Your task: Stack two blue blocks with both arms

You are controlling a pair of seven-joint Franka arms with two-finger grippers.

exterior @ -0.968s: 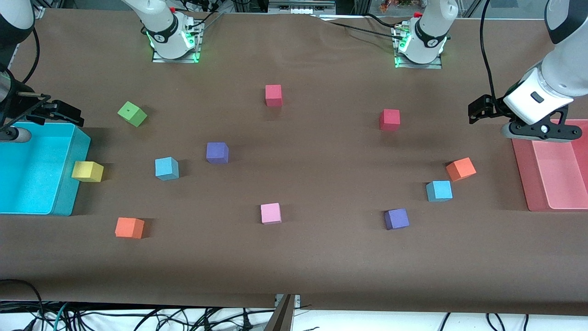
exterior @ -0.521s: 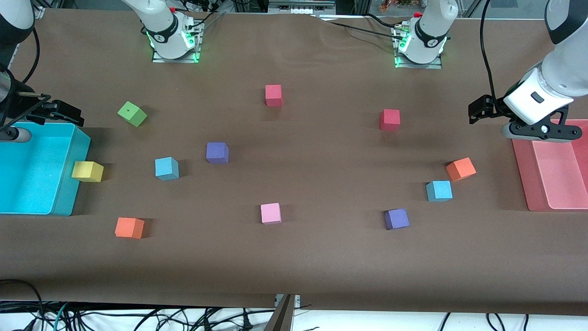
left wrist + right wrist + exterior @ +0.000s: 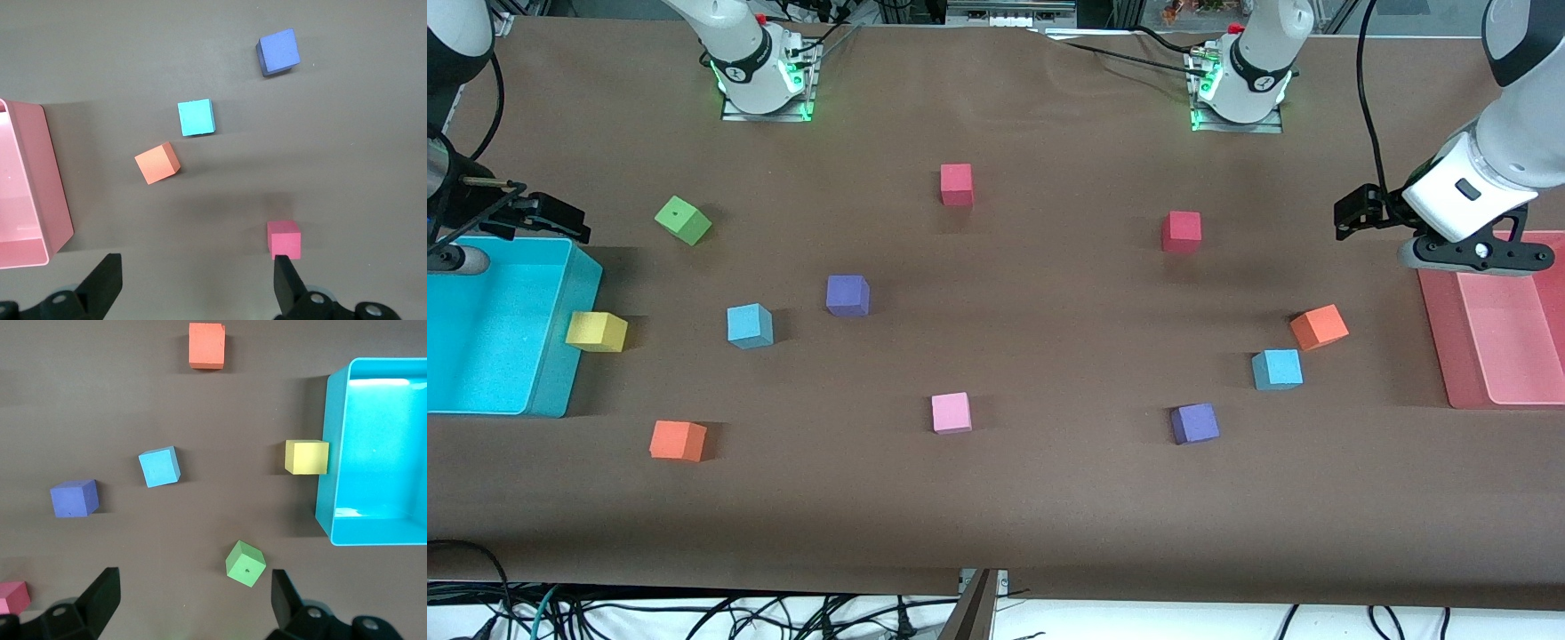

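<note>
blue blocks: two
purple cubes: two
red cubes: two
orange cubes: two
green cube: one
yellow cube: one
pink cube: one
bins: two

Front cam: high, faces both arm bases, takes in the whole tabletop. Left wrist cam: looks straight down from well above, own pincer tips at frame edge, pink tray beside it. Right wrist cam: same downward look, over the cyan bin end. Front view shares both patches: pink tray with the left wrist cam, cyan bin with the right. Wrist views share no ground.
</note>
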